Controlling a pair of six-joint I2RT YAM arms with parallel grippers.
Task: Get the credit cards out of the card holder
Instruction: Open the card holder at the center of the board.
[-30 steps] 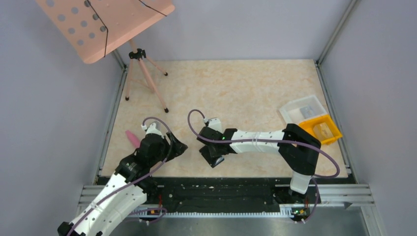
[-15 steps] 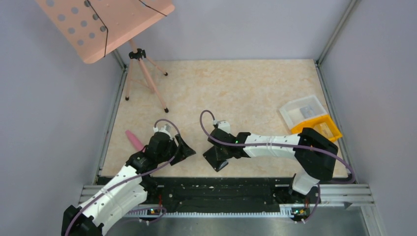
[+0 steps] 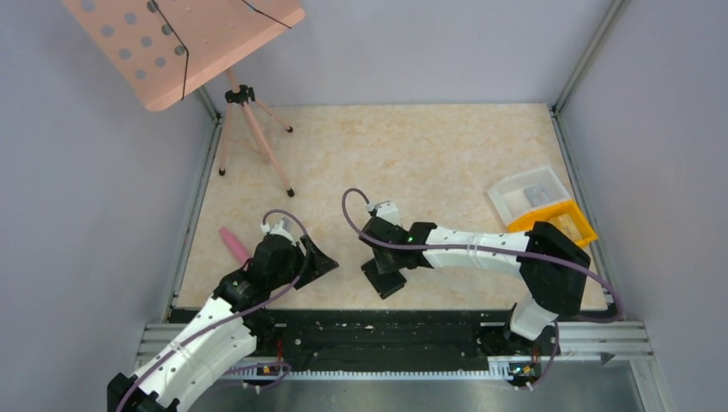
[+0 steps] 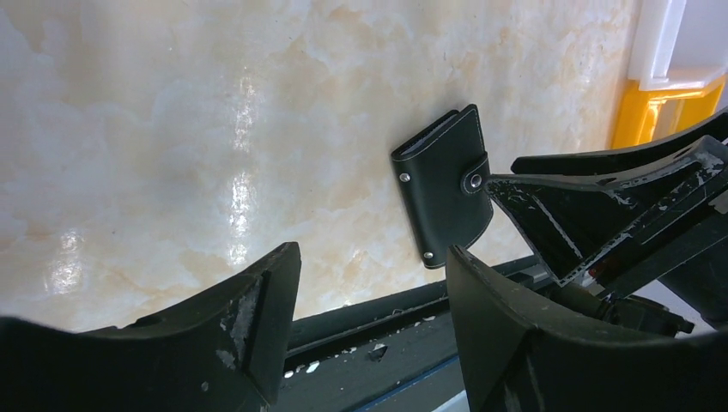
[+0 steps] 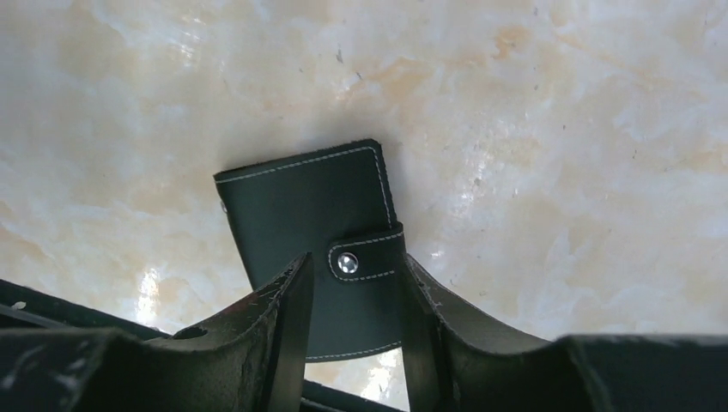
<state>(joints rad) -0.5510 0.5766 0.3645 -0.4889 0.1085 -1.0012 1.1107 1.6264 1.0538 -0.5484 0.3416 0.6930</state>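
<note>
The card holder (image 5: 309,210) is a black stitched wallet with a snap strap. It lies flat and closed on the table near the front edge. My right gripper (image 5: 352,268) is open just above it, one finger over the wallet's face and the other at the strap's edge. No cards show. In the top view my right gripper (image 3: 384,276) covers part of the wallet. My left gripper (image 4: 369,300) is open and empty, a short way left of the wallet (image 4: 442,193); it shows in the top view (image 3: 314,262) too.
A pink object (image 3: 232,243) lies left of the left arm. A pink music stand on a tripod (image 3: 257,142) stands at the back left. A clear tray (image 3: 525,190) and a yellow bin (image 3: 562,227) sit at the right edge. A black rail (image 3: 386,330) runs along the front.
Both grippers have shifted a little to the right, the left one also nearer the front edge. The right gripper has settled over the wallet. The wallet has moved a little to the right and nearer the front edge.
</note>
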